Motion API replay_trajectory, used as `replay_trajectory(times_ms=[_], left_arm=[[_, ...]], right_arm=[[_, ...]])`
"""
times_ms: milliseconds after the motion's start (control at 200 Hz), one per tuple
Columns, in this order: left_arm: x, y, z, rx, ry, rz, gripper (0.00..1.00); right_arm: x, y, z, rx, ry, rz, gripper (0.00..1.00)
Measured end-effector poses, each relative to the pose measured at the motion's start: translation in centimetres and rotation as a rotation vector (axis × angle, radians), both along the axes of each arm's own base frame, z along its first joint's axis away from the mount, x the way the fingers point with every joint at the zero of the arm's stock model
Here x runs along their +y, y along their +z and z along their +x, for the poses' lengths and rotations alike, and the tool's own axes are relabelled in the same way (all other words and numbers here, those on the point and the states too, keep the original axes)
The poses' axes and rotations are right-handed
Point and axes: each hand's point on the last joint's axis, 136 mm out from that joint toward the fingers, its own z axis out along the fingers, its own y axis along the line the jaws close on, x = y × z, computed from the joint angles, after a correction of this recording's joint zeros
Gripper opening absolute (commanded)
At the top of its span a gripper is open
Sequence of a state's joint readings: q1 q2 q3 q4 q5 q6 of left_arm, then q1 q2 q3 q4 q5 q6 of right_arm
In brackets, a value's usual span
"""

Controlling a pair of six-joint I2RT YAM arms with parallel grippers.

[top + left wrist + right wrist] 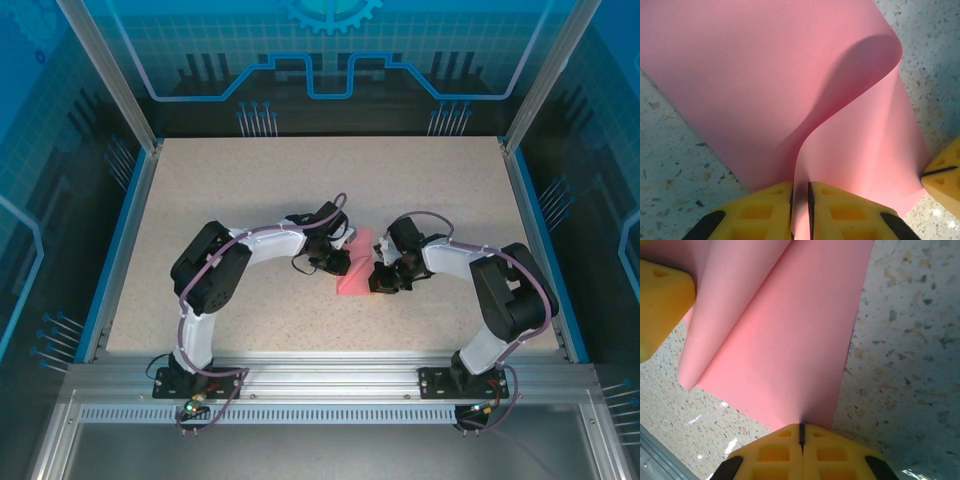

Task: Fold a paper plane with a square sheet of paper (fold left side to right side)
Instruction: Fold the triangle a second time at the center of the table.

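Observation:
The square sheet of paper [356, 268] is salmon pink and lies mid-table between my two grippers. In the left wrist view one edge of the sheet [755, 75] rises off the table and curls over. My left gripper [800, 187] is partly open around that lifted edge, with the thin paper standing between its yellow fingers. My right gripper [801, 429] is shut, its closed tips resting at the near edge of the flat part of the sheet [785, 340], with nothing seen between them. In the top view the left gripper [335, 262] and the right gripper [385, 276] flank the paper.
The speckled beige table [250, 190] is bounded by blue side rails and an aluminium frame [320, 375] at the near edge. The right gripper's yellow finger [945, 175] is close to the paper's corner. The left gripper's finger [660, 305] is close to the rolled edge.

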State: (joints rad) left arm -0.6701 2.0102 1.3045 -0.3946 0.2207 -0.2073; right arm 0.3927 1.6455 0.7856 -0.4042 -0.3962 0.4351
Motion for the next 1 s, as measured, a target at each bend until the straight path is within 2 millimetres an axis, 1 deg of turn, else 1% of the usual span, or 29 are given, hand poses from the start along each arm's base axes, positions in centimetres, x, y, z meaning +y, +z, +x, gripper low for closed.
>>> replay_trajectory(times_ms=[1000], left_arm=[[0.11, -0.06, 0.36, -0.019, 0.002, 0.01, 0.17]], right_arm=[[-0.06, -0.03, -0.03, 0.0, 0.003, -0.003, 0.0]])
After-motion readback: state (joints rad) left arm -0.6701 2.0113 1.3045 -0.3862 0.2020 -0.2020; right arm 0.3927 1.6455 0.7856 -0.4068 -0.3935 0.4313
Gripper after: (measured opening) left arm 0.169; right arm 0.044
